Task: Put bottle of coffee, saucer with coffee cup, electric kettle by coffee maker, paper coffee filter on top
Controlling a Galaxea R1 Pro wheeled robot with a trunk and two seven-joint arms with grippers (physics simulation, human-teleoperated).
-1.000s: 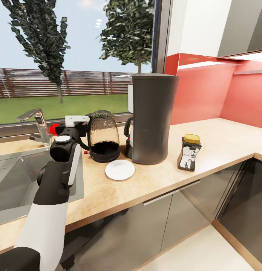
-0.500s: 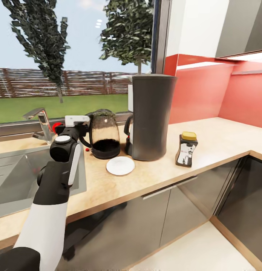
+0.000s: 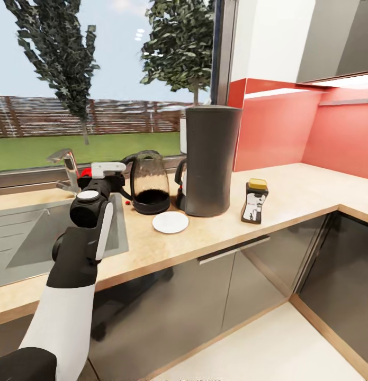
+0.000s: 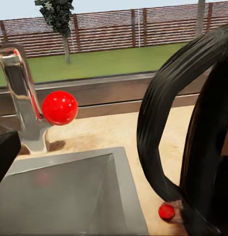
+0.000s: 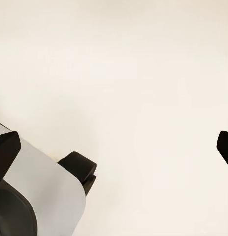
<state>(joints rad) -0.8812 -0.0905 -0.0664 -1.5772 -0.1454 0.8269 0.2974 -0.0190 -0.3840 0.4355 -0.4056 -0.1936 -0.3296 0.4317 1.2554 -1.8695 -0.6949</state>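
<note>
On the kitchen countertop (image 3: 295, 193) the tall dark grey coffee maker (image 3: 207, 159) stands by the window. The glass electric kettle (image 3: 150, 182) sits close on its left, and the white saucer (image 3: 170, 223) lies bare in front of both. The bottle of coffee (image 3: 254, 201) stands to the right of the machine. My left gripper (image 3: 118, 182) is open at the kettle's black handle (image 4: 153, 113), over the sink's edge. Over the cream floor, my right gripper (image 5: 114, 152) is open and holds nothing. The coffee cup, paper coffee filter and kitchen shelf are out of view.
A grey sink (image 3: 41, 233) with a chrome faucet (image 3: 70, 166) lies left of the kettle. A red ball (image 4: 59, 107) sits at the faucet, a smaller one (image 4: 166, 211) by the kettle base. Grey cabinet fronts (image 3: 205, 296) run below the counter, which turns a corner at the right.
The whole head view has pulled back from the counter, so the things on it look smaller and farther. The kettle handle now stands slightly farther from my left gripper.
</note>
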